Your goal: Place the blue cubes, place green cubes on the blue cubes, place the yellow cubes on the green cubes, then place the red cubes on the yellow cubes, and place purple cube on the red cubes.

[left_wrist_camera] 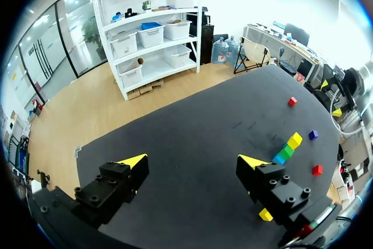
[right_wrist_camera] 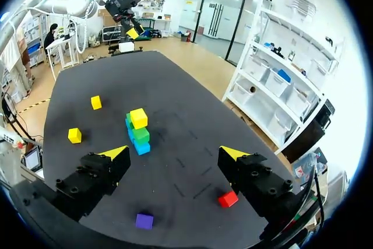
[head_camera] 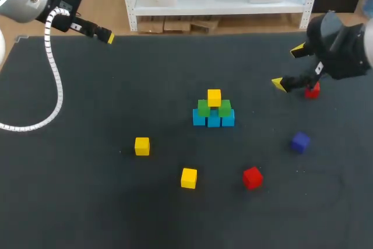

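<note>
Matt dark table [head_camera: 87, 202]; smooth solid-coloured cubes [head_camera: 214, 109]; ribbed white cable [head_camera: 55, 74].

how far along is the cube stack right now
Done: blue cubes in a row, two green cubes on them, one yellow cube on top. In hand: nothing; the left gripper and right gripper are open and empty, the right beside a red cube. Left: two loose yellow cubes, that red and the other red cube, the purple cube.
</note>
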{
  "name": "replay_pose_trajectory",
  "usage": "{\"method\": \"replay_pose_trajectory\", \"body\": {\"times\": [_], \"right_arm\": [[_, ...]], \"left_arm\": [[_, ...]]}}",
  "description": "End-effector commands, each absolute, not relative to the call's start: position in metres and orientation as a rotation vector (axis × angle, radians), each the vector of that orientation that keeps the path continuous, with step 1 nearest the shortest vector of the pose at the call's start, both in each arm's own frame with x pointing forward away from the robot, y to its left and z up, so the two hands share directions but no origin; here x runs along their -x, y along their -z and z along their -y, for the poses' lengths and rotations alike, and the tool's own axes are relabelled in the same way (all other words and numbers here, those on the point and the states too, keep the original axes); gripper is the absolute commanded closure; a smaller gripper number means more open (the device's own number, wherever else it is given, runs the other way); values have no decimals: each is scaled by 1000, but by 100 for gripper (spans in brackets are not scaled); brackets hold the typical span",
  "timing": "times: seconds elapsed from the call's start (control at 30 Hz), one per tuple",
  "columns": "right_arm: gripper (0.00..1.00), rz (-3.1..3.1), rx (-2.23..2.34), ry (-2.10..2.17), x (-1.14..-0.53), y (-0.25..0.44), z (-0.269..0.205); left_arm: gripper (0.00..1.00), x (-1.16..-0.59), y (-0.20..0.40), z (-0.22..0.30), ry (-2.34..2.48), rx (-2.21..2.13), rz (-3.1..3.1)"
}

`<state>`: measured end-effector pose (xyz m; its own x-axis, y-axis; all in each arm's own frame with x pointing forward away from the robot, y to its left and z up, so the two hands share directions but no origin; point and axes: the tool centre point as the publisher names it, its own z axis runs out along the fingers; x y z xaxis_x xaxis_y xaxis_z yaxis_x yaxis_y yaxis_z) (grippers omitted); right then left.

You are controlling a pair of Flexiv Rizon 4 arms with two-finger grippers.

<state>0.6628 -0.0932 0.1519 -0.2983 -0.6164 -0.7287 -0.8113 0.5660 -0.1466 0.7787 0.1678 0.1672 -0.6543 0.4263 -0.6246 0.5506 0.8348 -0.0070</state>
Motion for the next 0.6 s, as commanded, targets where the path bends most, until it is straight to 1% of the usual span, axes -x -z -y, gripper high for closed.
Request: {"method": "replay_pose_trajectory", "body": {"times": [0.03,0.47,0.6], "right_arm": [[0,-2014,1067,-196,-661,-150,91],[0,-2014,1067,-196,-661,-150,91],[0,-2014,1067,-196,-661,-150,91]], "left_arm": [[0,-779,-167,-168,263,-714,-2378],[0,-779,-167,-168,263,-714,-2378],[0,-772,-176,-153,100,-925,-2402]]}}
